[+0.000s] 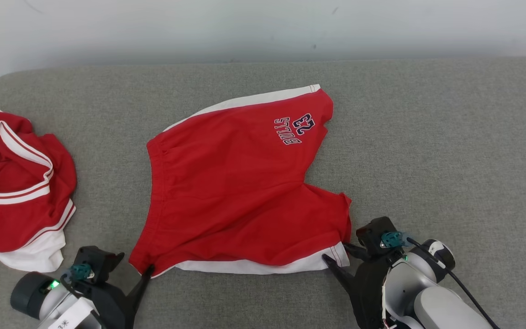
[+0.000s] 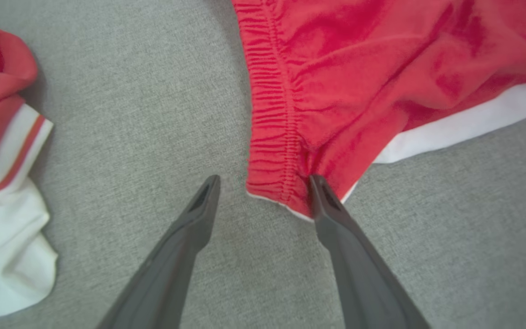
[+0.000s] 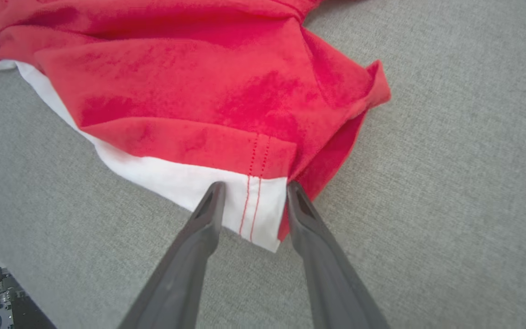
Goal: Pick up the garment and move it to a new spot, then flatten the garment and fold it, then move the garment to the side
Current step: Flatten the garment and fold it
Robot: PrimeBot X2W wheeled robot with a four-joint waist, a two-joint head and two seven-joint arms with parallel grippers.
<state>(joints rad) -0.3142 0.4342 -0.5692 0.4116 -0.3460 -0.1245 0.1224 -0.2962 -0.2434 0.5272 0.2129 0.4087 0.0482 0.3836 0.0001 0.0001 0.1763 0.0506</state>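
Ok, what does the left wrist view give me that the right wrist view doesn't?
Left wrist: the elastic waistband corner lying between open jaws, one finger touching it, and the crumpled jersey off to that view's left. Right wrist: the white hem corner with red stitching, straddled by that arm's jaws, which are not yet pinched on it. Both: the red shorts lying on the grey cushion.

Only readable print is on the red shorts [image 1: 240, 183]: "BULLS" with a "23" beside it, dark letters edged in white, upside down in the head view, up near one leg hem.
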